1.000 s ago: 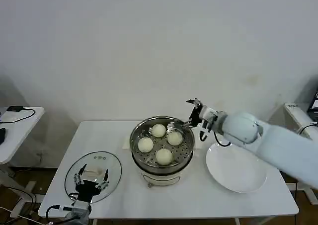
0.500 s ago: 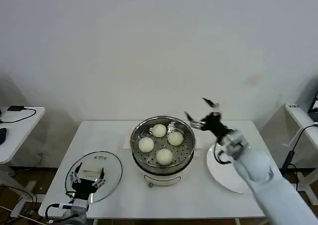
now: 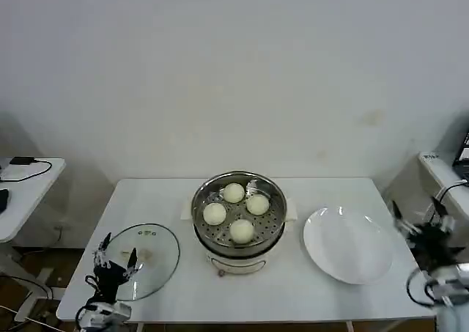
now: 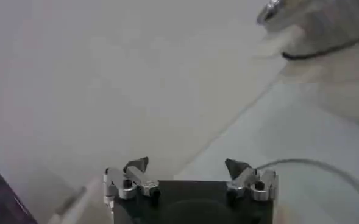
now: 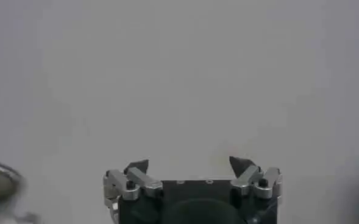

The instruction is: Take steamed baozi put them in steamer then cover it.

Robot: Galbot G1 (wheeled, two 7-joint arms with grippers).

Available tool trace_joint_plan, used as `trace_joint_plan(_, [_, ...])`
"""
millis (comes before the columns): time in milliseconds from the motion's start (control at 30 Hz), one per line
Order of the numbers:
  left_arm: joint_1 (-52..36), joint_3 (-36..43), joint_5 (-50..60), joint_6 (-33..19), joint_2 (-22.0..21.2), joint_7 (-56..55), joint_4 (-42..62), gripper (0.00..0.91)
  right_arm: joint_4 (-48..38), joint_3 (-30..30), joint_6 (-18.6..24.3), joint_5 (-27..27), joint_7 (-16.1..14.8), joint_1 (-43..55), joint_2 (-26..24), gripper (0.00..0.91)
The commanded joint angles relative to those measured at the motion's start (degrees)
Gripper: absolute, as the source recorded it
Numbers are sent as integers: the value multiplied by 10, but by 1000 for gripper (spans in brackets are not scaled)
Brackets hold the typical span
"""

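The head view shows four steamed baozi (image 3: 234,212) inside the uncovered steamer (image 3: 239,222). Left end effector (image 3: 112,262) and right end effector (image 3: 419,218) are released, at the bench's (image 3: 183,193) near corners.

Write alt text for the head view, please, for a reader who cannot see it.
Four steamed baozi sit in the uncovered steamer on a white table. A glass lid lies near the open left gripper; the open right gripper is beside an empty plate.
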Motion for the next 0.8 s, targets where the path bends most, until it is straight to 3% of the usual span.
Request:
trace_joint_plan(33, [-20,12,205,-25,20,2,77,907,4,106,24,0,-14,-87,56,907])
trace_joint_plan(800, [-77,26,226,-23,26,17,138,907,17,95,26,14,-11,-97,66,907])
